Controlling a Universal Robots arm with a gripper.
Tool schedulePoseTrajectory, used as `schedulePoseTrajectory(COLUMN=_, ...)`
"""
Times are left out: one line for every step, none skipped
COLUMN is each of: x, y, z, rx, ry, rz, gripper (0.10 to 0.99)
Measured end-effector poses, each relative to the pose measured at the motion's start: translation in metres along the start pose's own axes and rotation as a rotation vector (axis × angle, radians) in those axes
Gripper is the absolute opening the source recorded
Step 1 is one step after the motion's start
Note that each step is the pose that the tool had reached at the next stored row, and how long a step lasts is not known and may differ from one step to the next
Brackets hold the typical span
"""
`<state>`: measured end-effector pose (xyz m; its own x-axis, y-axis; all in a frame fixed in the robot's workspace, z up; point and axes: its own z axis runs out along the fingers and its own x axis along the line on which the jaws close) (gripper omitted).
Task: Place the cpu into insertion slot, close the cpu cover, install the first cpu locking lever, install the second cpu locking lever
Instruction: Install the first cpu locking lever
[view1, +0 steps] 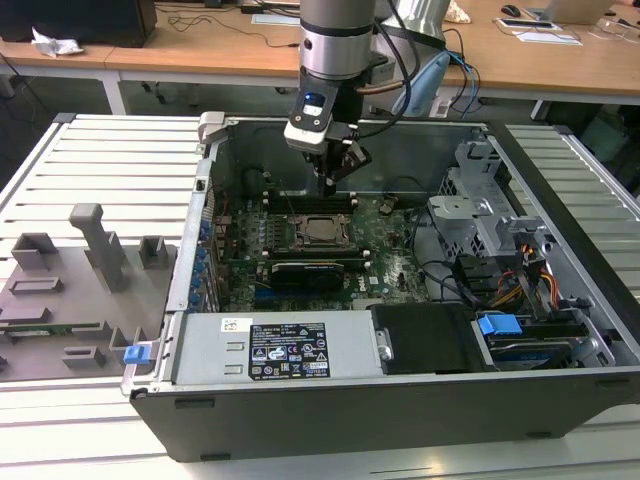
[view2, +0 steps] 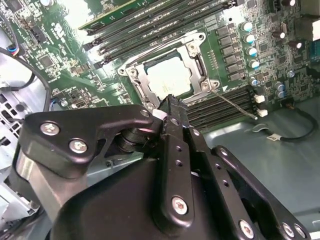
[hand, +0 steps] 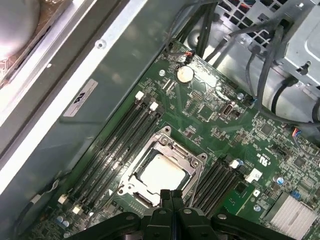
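Gripper, fingers pinched together on nothing, hung just beside cpu at cover edge; risk was slipping off thin lever near cpu & gouging board.

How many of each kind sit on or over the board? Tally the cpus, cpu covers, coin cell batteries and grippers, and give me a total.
cpu: 1
cpu cover: 1
coin cell battery: 1
gripper: 1
Total: 4
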<state>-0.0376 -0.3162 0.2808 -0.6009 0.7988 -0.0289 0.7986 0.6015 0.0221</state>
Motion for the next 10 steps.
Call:
schedulePoseTrajectory(x=0.0, y=0.0, z=0.0, rx=0.0, ry=0.0001, rz=-0.006, gripper=0.106)
schedulePoseTrajectory(x=0.0, y=0.0, z=0.0, rx=-0.001, ry=0.0004, rz=-0.019, gripper=0.106)
schedulePoseTrajectory(x=0.0, y=0.0, z=0.0, rx=-0.001, ry=0.0007, rz=-0.034, gripper=0.106)
schedulePoseTrajectory(x=0.0, y=0.0, z=0.0, rx=-0.001, ry=0.0009, rz=-0.042, gripper=0.106)
schedulePoseTrajectory(x=0.0, y=0.0, z=0.0, rx=-0.001, ry=0.0011, rz=-0.049, gripper=0.106)
schedulePoseTrajectory(x=0.0, y=0.0, z=0.0, rx=-0.002, ry=0.0012, rz=-0.057, gripper=0.106)
schedulePoseTrajectory(x=0.0, y=0.0, z=0.0, rx=-0.002, ry=0.0014, rz=-0.064, gripper=0.106)
schedulePoseTrajectory(x=0.0, y=0.0, z=0.0, rx=-0.002, ry=0.0016, rz=-0.075, gripper=0.106)
schedulePoseTrajectory(x=0.0, y=0.0, z=0.0, rx=-0.003, ry=0.0019, rz=-0.089, gripper=0.106)
schedulePoseTrajectory(x=0.0, y=0.0, z=0.0, rx=-0.003, ry=0.0022, rz=-0.101, gripper=0.106)
